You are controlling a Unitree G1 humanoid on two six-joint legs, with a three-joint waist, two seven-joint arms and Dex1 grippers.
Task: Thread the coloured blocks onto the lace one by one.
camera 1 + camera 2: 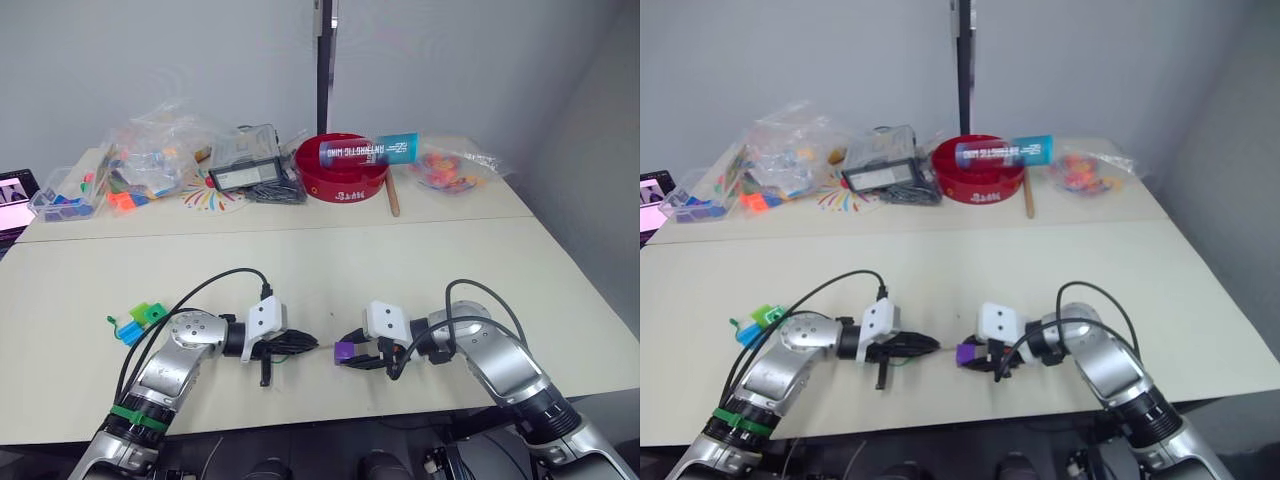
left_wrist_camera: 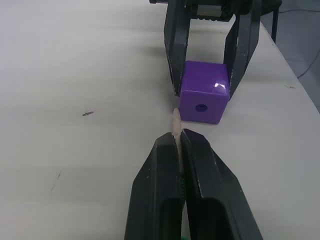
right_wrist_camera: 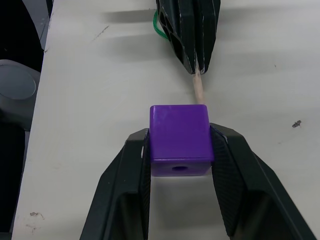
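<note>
Left wrist view: my left claw [image 2: 178, 145] pinched on the lace [image 2: 175, 122], pale tip just short of the purple block [image 2: 203, 91] | right claw [image 3: 178, 150] clamps that block near the worktop [image 1: 330, 270] front edge | step: a later threading | next: steer tip right into the hole.

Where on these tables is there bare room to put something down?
The near table is mostly bare: the wide strip between the two hands and the far table's clutter, and its right end. Crowded spots: the far table with bags, red bowl and bottle; the small blocks near the left arm; the gap between left hand and right hand.
</note>
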